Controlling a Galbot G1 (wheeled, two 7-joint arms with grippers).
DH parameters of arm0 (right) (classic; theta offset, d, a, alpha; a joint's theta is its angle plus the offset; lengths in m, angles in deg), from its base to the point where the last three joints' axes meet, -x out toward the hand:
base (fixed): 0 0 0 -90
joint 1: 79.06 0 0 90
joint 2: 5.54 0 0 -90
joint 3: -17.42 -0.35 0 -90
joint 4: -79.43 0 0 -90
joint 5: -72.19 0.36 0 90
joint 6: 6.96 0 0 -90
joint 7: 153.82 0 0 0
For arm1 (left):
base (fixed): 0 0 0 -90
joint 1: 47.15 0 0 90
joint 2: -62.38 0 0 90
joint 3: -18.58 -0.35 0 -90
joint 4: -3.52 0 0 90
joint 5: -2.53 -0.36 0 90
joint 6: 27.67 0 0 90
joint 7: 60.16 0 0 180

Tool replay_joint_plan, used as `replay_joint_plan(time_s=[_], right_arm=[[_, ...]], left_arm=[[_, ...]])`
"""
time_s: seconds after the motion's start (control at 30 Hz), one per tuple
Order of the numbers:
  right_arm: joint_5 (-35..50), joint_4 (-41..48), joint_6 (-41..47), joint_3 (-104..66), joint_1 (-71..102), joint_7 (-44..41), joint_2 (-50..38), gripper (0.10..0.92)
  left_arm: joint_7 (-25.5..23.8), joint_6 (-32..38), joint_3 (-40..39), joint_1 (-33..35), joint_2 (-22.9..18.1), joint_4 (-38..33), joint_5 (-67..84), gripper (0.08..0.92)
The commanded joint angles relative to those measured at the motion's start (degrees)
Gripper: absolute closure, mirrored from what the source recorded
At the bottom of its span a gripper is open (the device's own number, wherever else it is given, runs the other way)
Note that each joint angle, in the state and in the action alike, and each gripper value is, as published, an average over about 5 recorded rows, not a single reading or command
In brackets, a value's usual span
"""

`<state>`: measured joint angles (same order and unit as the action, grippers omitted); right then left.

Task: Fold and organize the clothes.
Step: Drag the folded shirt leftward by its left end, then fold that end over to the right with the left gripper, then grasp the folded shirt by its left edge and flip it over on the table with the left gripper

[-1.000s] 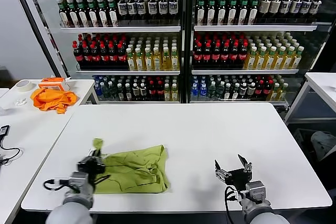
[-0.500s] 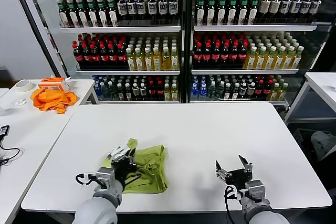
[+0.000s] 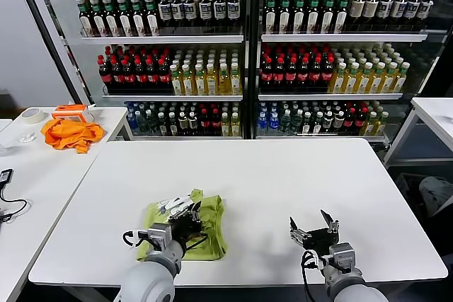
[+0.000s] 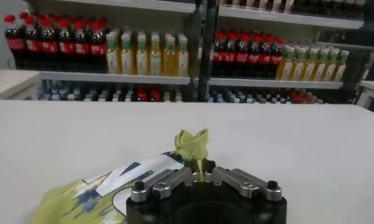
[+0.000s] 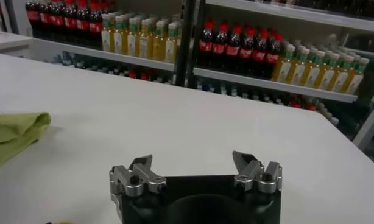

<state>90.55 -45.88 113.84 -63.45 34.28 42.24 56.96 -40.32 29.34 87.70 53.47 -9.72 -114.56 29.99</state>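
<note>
The lime-green T-shirt (image 3: 209, 225) lies partly folded on the white table (image 3: 283, 175) near its front left. My left gripper (image 3: 190, 211) is shut on a pinched edge of the shirt (image 4: 193, 143) and holds it over the middle of the garment. A white and blue print on the shirt's folded-over part shows beside the gripper (image 4: 117, 179). My right gripper (image 3: 313, 225) is open and empty, low over the table's front right; in its wrist view (image 5: 193, 165) the shirt's edge (image 5: 13, 131) lies far off.
An orange garment (image 3: 69, 133), a tape roll (image 3: 31, 114) and an orange box sit on the side table at the left. Drink shelves (image 3: 241, 54) stand behind the table. Another white table corner (image 3: 435, 114) is at the right.
My left gripper has carried the shirt's left edge to the right, folding it over the garment. The right gripper has stayed in place.
</note>
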Motion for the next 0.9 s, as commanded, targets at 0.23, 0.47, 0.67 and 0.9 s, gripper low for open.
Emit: replay_joint_plan(time_s=[0.23,0.47,0.67,0.9], right_arm=[[0.05,-0.32,-0.08,-0.38,-0.02,-0.08,-0.14,0.203],[0.05,-0.81,-0.23,-0.2,-0.18,-0.32,-0.07,0.203],[-0.4,-1.28,-0.4,0.55,-0.12,-0.56,0.1,0.203],[-0.54,-2.86,-0.62,-0.54,1.77,-0.7,-0.78,0.203]], left_arm=[[0.22,0.08,3.22,-0.82,-3.2,-3.89,12.38,0.701],[-4.88,4.44,16.15,4.65,4.62,-2.86,-3.13,0.493],[-7.06,2.57,22.86,10.89,6.26,2.07,-7.52,0.294],[-7.54,2.45,20.08,11.2,2.43,4.53,-9.61,0.183]])
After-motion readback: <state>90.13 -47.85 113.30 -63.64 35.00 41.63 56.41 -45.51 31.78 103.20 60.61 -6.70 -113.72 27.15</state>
